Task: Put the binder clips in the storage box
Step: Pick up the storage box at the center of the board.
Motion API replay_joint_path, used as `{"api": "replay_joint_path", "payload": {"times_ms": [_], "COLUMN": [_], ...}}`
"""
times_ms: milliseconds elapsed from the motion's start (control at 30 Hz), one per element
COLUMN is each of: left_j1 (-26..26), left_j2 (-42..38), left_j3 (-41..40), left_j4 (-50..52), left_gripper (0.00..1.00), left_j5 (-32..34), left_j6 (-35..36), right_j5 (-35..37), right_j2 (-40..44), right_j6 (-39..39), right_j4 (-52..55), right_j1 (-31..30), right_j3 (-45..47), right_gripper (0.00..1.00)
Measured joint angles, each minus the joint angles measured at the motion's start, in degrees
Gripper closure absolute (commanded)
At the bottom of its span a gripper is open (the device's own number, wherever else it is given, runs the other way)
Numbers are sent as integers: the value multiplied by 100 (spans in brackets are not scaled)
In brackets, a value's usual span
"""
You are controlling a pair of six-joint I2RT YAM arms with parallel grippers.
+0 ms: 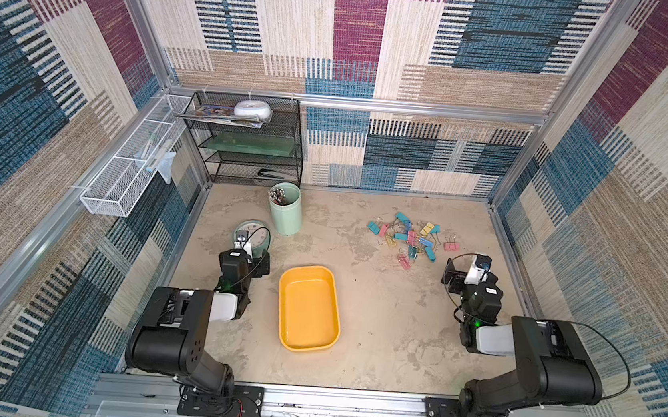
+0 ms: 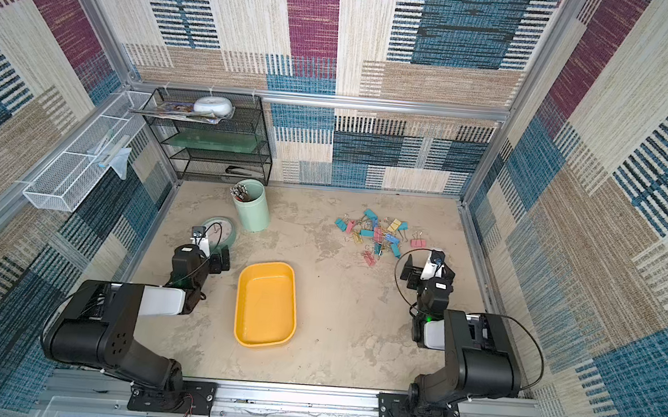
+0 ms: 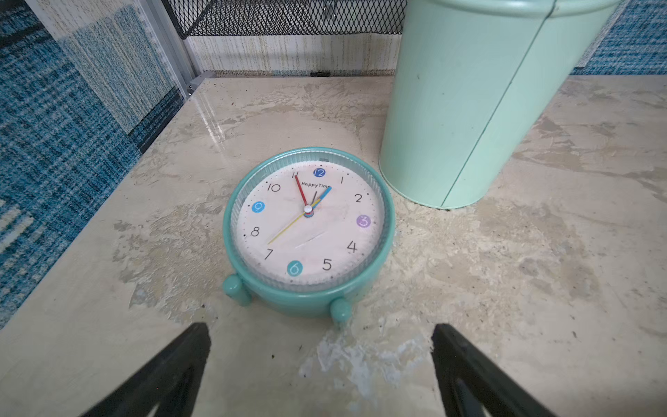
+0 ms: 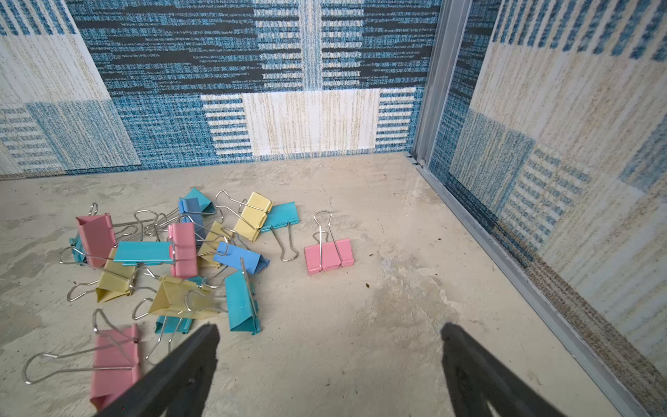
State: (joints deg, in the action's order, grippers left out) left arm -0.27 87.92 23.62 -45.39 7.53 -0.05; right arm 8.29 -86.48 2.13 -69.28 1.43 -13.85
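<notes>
— Where do the binder clips lie?
— In a loose heap on the surface, just ahead of my right pincer and off toward my left pincer. One pink clip sits apart from the heap, nearest my right pincer.
— And the storage box?
— Between my two pincers, closer to the left one and a little behind both.
— What is by your left pincer?
— A teal clock, partly hidden under it, and a mint-green cup just beyond.

Table layout, as found.
The storage box sits centre-front; the binder clips lie behind it to the right; the cup stands behind-left, the clock just before it.
</notes>
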Motion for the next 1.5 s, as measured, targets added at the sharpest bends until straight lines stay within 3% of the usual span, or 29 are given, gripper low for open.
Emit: {"api": "replay_joint_path", "payload": {"times_ms": [633,767,867,933,1000,1100,1267,1367,1500], "left_j1": [0,-116,-262,-573,-1137,-2011,-2302,-2310,-2234], "left_j2": [-76,-1609,-3888,-4784,-5169,-4885,-3523,-3014,-3222], "left_j3": [-107,-533,-162,146,632,1864,4022,4286,3718], "left_j4": [-116,437,1731,2354,3309,4819,7163,8052,8397], "left_gripper": [0,1,2,2,1,0,0,0,0], "left_j5": [-11,50,334,555,557,391,-201,-468,-623], "left_j6": [7,-44,-881,-1552,-1963,-2151,-1574,-1016,-527], "right_j5": [-92,-289,-907,-1547,-2081,-2691,-3132,-3071,-2931], "right_j2": [229,1952,2710,2761,2494,1628,-289,-1399,-2664], "right_j6": [-20,229,603,883,1025,852,-168,-962,-2063], "right_j4": [140,1744,2643,3069,3633,4760,6408,7311,8214], "right_j1": [-13,-35,-57,-203,-546,-1440,-2914,-3467,-4002], "right_j3": [24,-769,-1578,-1954,-2415,-3471,-5351,-6365,-7580], "right_gripper": [0,2,5,6,7,7,15,18,18]}}
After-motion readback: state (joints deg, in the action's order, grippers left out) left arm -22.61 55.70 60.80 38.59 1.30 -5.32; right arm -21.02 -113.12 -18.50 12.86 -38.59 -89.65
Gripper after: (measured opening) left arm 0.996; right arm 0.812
